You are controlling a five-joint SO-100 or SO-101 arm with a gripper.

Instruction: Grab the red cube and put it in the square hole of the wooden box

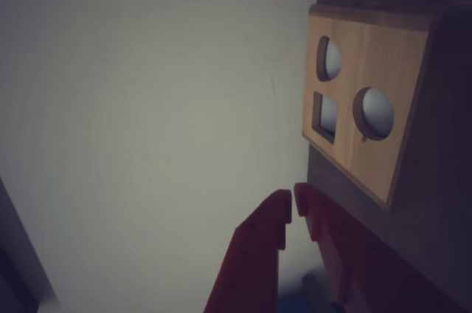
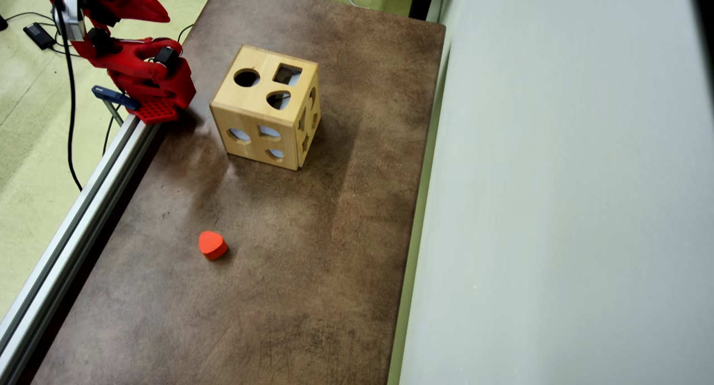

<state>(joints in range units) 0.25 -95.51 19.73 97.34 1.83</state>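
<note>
Hovering beside the wooden box point(image 1: 365, 99), red fingers point(image 1: 276, 213) nearly closed, holding nothing

Pale wood, mottled brown top, matt red plastic.
The wooden box point(image 2: 266, 107) looked like smooth, light, faintly grained wood. The table point(image 2: 312, 251) had a dull, mottled brown surface, its rail point(image 2: 78, 206) brushed metal. The arm point(image 2: 139, 67) and gripper point(image 1: 293, 202) appeared matt red plastic; the heart-shaped block point(image 2: 212, 244) matt orange-red.
</note>
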